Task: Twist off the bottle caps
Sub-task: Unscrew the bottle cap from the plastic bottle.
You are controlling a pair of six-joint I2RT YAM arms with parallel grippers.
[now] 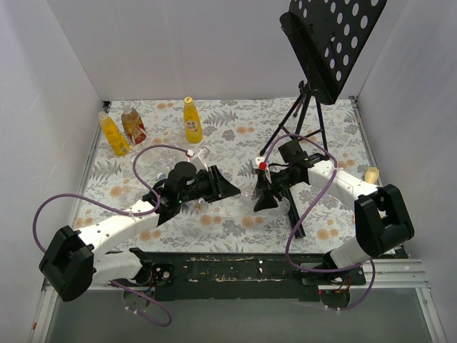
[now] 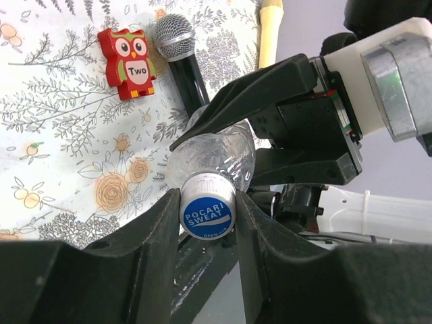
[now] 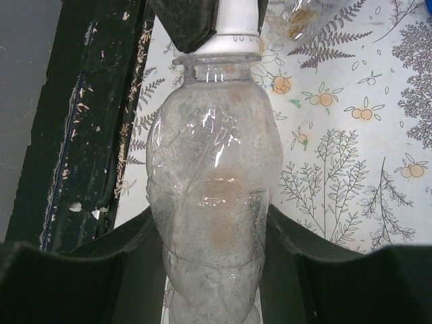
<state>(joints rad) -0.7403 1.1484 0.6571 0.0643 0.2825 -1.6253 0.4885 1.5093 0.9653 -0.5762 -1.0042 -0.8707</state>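
A clear crumpled bottle (image 3: 212, 175) is held level between my two grippers at mid-table (image 1: 247, 193). My right gripper (image 3: 211, 219) is shut on the bottle's body. My left gripper (image 2: 208, 202) is shut on its cap (image 2: 208, 214), white with a blue "POCARI SWEAT" top. The cap sits on the neck, and in the right wrist view its white side (image 3: 237, 17) shows beside a left finger (image 3: 185, 23). In the top view the left gripper (image 1: 230, 189) faces the right gripper (image 1: 261, 196).
Two yellow juice bottles (image 1: 114, 136) (image 1: 192, 121) and a brown red-labelled bottle (image 1: 133, 126) stand at the back left. Another clear bottle (image 1: 201, 158) lies behind the left arm. A microphone (image 2: 177, 42) and a red owl block (image 2: 128, 62) lie nearby. A black music stand (image 1: 328, 36) stands at the back right.
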